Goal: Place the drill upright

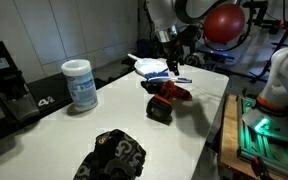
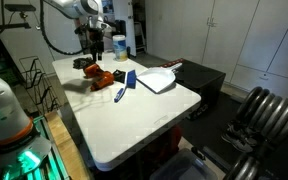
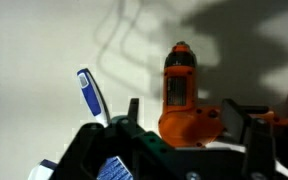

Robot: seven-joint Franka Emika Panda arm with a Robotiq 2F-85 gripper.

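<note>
Arm hangs tilted over the table (image 1: pixel 104 118) — gripper (image 1: pixel 170 67), jaws spread, just above the drill (image 1: pixel 164 98) lying on its side; blue tool (image 3: pixel 91 95) at its nine o'clock, wrist view.

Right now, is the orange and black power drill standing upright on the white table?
No, the orange and black power drill lies on its side on the white table.

The drill (image 3: pixel 181 95) has a smooth, slightly glossy orange plastic shell with matt black parts, the desk (image 3: pixel 44 60) looks smooth, matt white, and the brush (image 3: pixel 91 95) is glossy blue-and-white plastic.
</note>
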